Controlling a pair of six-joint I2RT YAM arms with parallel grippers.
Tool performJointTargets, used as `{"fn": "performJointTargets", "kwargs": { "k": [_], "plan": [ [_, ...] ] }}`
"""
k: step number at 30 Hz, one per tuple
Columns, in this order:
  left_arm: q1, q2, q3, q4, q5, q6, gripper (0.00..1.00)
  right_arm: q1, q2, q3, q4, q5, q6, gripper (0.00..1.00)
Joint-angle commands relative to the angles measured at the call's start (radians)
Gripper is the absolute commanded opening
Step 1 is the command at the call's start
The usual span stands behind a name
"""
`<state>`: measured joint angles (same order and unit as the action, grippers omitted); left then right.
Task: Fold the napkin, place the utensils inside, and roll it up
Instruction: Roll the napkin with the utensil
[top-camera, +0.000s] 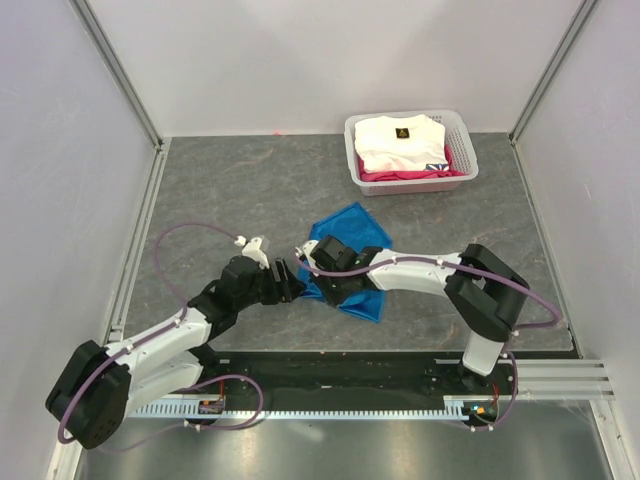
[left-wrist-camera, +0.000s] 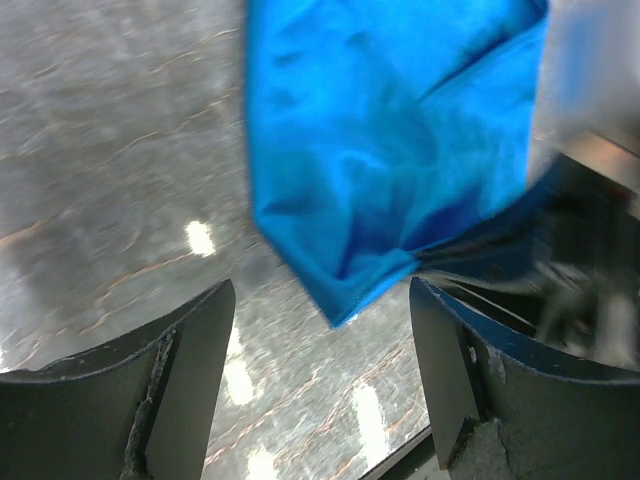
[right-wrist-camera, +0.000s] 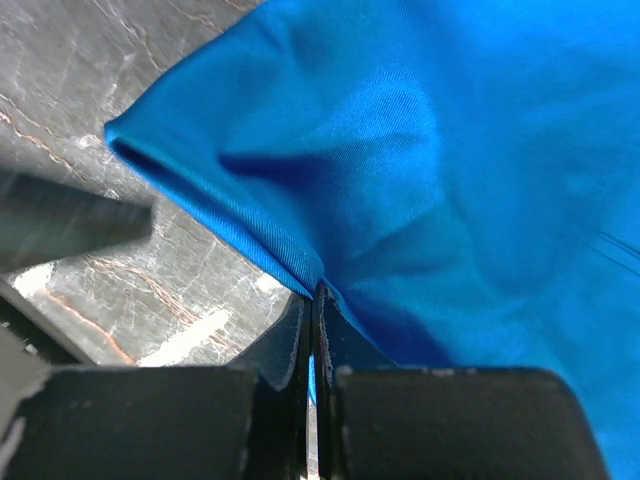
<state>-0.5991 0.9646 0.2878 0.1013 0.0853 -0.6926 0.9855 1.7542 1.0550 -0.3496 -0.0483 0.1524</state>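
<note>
Where the napkin (top-camera: 355, 228) lay rumpled on the table (top-camera: 220, 190), just ahead of both my arms, my right claw (right-wrist-camera: 318, 300) was pressed fully together on a fold at its near left edge, blue cloth bunched between the fingers. My left claw (left-wrist-camera: 320, 290) stood wide apart beside it, gripping nothing, with the napkin's corner pointing toward its gap. Well beyond, a basket (top-camera: 410, 186) held folded clothes.

Napkin (top-camera: 352, 228) bright blue, plain; table (top-camera: 230, 180) grey marbled; basket (top-camera: 410, 186) white; clothes (top-camera: 400, 140) white, pink.
</note>
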Motion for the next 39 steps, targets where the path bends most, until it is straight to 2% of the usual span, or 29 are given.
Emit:
{"fn": "performJointTargets", "kwargs": {
  "k": [1, 10, 16, 27, 35, 39],
  "plan": [
    [-0.036, 0.016, -0.001, 0.129, -0.042, 0.096, 0.79, -0.060, 0.082, 0.071, -0.068, -0.218, -0.008, 0.00],
    [-0.071, 0.106, 0.019, 0.181, -0.082, 0.195, 0.80, -0.178, 0.201, 0.148, -0.094, -0.407, -0.013, 0.00],
    [-0.080, 0.141, 0.039, 0.170, -0.186, 0.206, 0.80, -0.225, 0.261, 0.189, -0.121, -0.475, -0.030, 0.00],
    [-0.080, 0.160, 0.030, 0.274, -0.156, 0.271, 0.71, -0.306, 0.350, 0.232, -0.158, -0.535, -0.037, 0.00],
    [-0.080, 0.246, 0.065, 0.290, -0.125, 0.292, 0.63, -0.340, 0.386, 0.243, -0.163, -0.562, -0.036, 0.00],
    [-0.079, 0.289, 0.080, 0.290, -0.165, 0.295, 0.60, -0.343, 0.387, 0.243, -0.164, -0.568, -0.040, 0.00]
  ]
}}
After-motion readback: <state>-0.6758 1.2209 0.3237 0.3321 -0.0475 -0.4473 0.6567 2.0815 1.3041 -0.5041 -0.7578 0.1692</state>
